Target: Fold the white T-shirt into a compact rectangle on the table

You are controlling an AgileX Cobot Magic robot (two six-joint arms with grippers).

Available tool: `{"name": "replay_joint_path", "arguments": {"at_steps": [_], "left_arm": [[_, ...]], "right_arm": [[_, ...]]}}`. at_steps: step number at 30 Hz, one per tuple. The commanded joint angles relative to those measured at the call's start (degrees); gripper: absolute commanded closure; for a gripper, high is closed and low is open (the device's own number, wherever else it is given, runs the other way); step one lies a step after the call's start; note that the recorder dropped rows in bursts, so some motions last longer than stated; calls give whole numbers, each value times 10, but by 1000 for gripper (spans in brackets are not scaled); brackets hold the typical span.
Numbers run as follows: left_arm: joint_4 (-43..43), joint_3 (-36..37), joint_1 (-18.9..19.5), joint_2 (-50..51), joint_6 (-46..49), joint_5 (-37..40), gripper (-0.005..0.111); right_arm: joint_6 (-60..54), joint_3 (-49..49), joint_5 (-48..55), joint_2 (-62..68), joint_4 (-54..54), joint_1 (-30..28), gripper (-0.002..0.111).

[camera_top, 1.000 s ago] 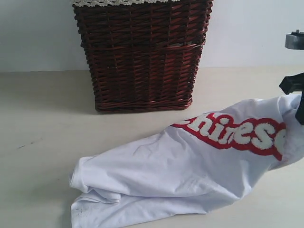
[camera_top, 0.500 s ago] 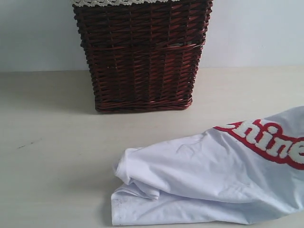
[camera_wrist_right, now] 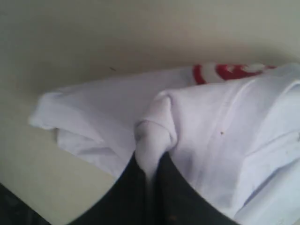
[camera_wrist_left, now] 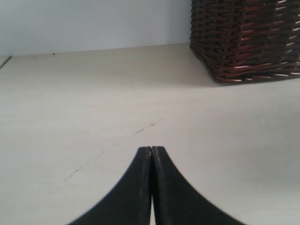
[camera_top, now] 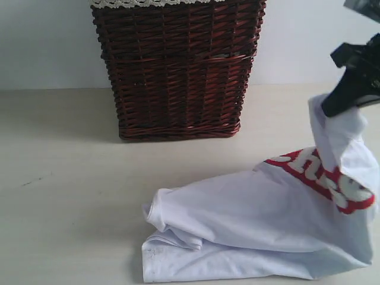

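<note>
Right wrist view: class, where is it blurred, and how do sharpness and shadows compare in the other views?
Right wrist view: white T-shirt and right tool soft, out of focus. Left wrist view: basket weave crisp, left tool edges slightly soft. Exterior view: even light, faint shadow beside the basket.

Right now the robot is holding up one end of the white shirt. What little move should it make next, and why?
Probably bring the left gripper over to the crumpled end. It is shut and empty above the table, while the right gripper pinches the white T-shirt and lifts one end. Two grips could stretch it flat for folding.
</note>
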Motion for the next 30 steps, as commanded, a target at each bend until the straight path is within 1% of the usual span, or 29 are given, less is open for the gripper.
{"name": "replay_joint_path", "arguments": {"at_steps": [1,2,3,4,5,6,7,8,9,10,13,15,17,19,21,27,30], "left_arm": [[2,-1,-3,-3,3,-3,107],[2,-1,-3,-3,3,-3,107],[2,-1,-3,-3,3,-3,107],[2,-1,-3,-3,3,-3,107],[2,-1,-3,-3,3,-3,107],[2,-1,-3,-3,3,-3,107],[2,-1,-3,-3,3,-3,107],[2,-1,-3,-3,3,-3,107],[2,-1,-3,-3,3,-3,107],[2,-1,-3,-3,3,-3,107],[2,-1,-1,-3,3,-3,107],[2,-1,-1,-3,3,-3,107],[2,-1,-1,-3,3,-3,107],[2,-1,-1,-3,3,-3,107],[2,-1,-1,-3,3,-3,107],[2,-1,-1,-3,3,-3,107],[2,-1,-1,-3,3,-3,107]], "right_arm": [[-141,-7,-2,-46,133,0,108],[-190,-7,-2,-60,123,0,108],[-177,-7,-2,-64,100,-2,108],[-25,-7,-61,-70,-27,-2,108],[64,-7,-74,-70,-107,-2,108],[245,-6,-55,-63,-323,0,108],[288,-2,-4,-53,-460,0,108],[314,5,-2,-39,-537,0,108],[345,12,-2,-32,-551,0,108],[344,17,-2,-24,-551,0,108],[303,19,-2,5,-520,7,108],[303,19,-2,28,-530,7,98],[304,19,-2,44,-536,7,85],[304,19,-2,57,-539,7,69],[302,19,-2,69,-530,7,60],[303,18,-2,95,-524,7,59],[303,12,-2,95,-492,7,59]]}}
